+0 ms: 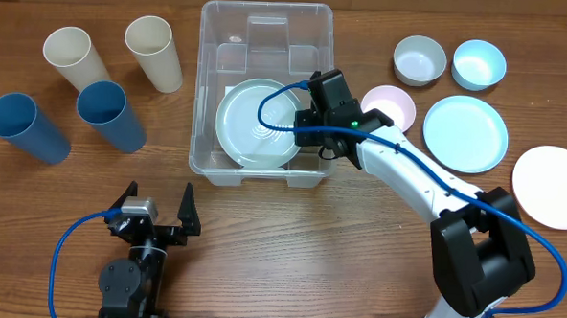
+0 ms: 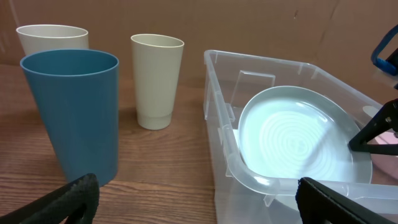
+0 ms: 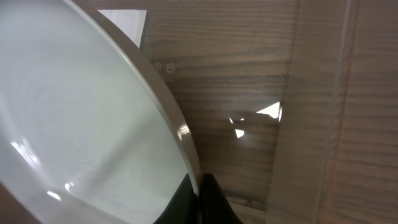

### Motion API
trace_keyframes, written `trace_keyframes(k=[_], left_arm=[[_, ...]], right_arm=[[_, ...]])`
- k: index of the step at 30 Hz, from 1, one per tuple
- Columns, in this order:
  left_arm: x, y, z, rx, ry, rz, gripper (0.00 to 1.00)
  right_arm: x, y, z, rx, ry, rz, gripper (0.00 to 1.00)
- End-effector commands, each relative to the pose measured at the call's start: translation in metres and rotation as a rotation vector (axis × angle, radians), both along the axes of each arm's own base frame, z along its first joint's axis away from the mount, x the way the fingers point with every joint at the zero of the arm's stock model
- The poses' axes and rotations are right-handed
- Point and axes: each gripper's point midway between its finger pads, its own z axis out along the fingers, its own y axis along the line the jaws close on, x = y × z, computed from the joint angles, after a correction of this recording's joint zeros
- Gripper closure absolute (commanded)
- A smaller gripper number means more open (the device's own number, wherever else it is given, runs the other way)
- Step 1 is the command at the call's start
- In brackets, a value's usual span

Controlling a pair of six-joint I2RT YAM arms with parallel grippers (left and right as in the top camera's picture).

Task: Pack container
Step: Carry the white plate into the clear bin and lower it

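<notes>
The container (image 1: 204,88) sits in the middle of the table (image 1: 280,245), open side up, and everything else is arranged around it. The cups are to its left: two cream cups (image 1: 154,50) farther back and two blue cups (image 1: 113,115) nearer the front. The bowls and plates are to its right, with a pink bowl (image 1: 393,104) closest to its right wall. This probably keeps each kind of item on one side, so either arm can reach its own share.

Inside the container is a pale green plate (image 1: 258,122). The right claw (image 1: 309,122) reaches over the container's right wall and is pinched closed on the plate's right rim. The right wrist view shows the dark fingertips (image 3: 208,202) on either side of that rim. A rim grip suits a thin, flat dish, since there is nothing else to grasp. From the left wrist view the plate looks tilted rather than flat, with its held side raised. I judge it is being lowered onto the container's floor.

The left claw (image 1: 158,194) hangs spread wide and empty in front of the container's left corner, well clear of it (presumably waiting its turn at the cups).
</notes>
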Motion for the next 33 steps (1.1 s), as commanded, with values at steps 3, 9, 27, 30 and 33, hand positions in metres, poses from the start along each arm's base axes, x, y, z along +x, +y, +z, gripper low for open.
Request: trace_keyframes(k=[3, 9, 27, 30, 33], left_arm=[[0.0, 0.003, 0.0, 0.008, -0.003, 0.015, 0.0], [0.0, 0.003, 0.0, 0.008, -0.003, 0.015, 0.0], [0.0, 0.003, 0.0, 0.008, -0.003, 0.015, 0.0], [0.0, 0.003, 0.0, 0.008, -0.003, 0.015, 0.0], [0.0, 0.003, 0.0, 0.008, -0.003, 0.015, 0.0]], right_arm=[[0.0, -0.002, -0.029, -0.041, 0.058, -0.005, 0.96], [0.001, -0.002, -0.031, -0.05, 0.054, 0.012, 0.6], [0.011, 0.019, 0.043, -0.108, -0.014, 0.225, 0.6], [0.014, 0.035, 0.069, -0.118, -0.086, 0.302, 0.56], [0.021, 0.05, 0.082, -0.1, -0.161, 0.333, 0.54]])
